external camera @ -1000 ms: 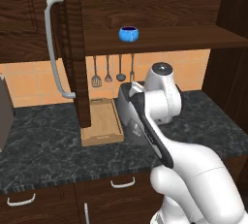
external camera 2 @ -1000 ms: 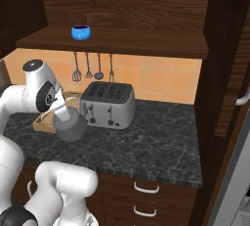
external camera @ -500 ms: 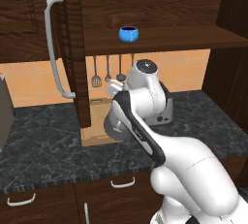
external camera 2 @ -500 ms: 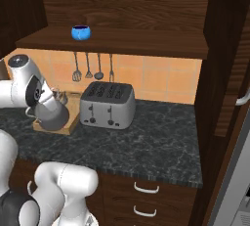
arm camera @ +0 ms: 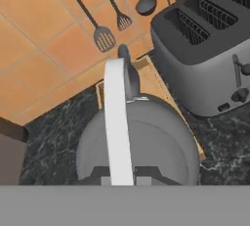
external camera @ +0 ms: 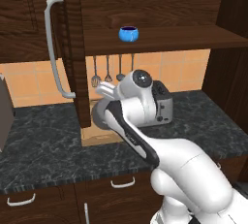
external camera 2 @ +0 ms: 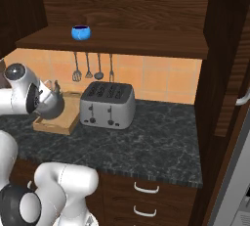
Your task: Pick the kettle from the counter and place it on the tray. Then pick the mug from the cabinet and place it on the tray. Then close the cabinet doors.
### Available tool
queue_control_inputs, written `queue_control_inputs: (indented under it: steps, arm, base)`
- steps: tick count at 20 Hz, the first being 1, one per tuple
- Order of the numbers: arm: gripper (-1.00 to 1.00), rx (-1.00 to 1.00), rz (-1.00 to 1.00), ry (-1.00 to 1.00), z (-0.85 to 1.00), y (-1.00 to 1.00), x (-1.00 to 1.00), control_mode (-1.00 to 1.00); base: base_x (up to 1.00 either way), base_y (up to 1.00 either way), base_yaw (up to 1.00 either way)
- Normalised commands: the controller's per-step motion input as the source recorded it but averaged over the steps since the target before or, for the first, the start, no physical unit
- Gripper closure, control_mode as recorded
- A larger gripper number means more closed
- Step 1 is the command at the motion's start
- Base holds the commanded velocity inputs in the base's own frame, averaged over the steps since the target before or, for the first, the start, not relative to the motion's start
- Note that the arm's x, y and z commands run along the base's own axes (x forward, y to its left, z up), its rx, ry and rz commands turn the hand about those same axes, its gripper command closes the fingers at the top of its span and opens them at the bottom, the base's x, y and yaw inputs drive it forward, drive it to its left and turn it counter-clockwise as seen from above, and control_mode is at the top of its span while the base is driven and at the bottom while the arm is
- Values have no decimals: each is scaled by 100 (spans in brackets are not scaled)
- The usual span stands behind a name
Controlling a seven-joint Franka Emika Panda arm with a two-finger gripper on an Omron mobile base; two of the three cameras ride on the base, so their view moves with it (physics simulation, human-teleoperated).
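Observation:
The grey dome-shaped kettle hangs from my gripper, which is shut on its thin upright handle. In the right base view the kettle sits low over the light wooden tray, near the tray's left end, with the gripper just above; whether it touches the tray I cannot tell. The tray peeks out behind my arm on the dark marbled counter. On the open cabinet's shelf stands the blue mug, also the mug.
A boxy silver toaster stands right beside the tray. Utensils hang on the orange tile wall behind. The left cabinet door juts open with its long grey handle; the right door's handle shows at the far right.
My arm has swung left along the counter, carrying the kettle away from the toaster's front to over the tray and closer to the wall. The grip stayed shut.

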Motion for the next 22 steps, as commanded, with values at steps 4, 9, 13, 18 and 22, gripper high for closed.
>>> queue_control_inputs:
  steps: [4,9,13,18,22]
  arm:
    - [100,-1,23,0,0,8,42,-100]
    - [100,-16,12,-1,-11,15,40,-100]
    - [100,-19,1,-7,-1,22,43,-100]
    - [100,-10,0,-6,-1,23,46,-100]
    - [100,-4,0,-1,-4,22,50,-100]
  base:
    - [0,0,0]
    - [0,0,0]
    - [0,0,0]
    - [0,0,0]
    - [0,0,0]
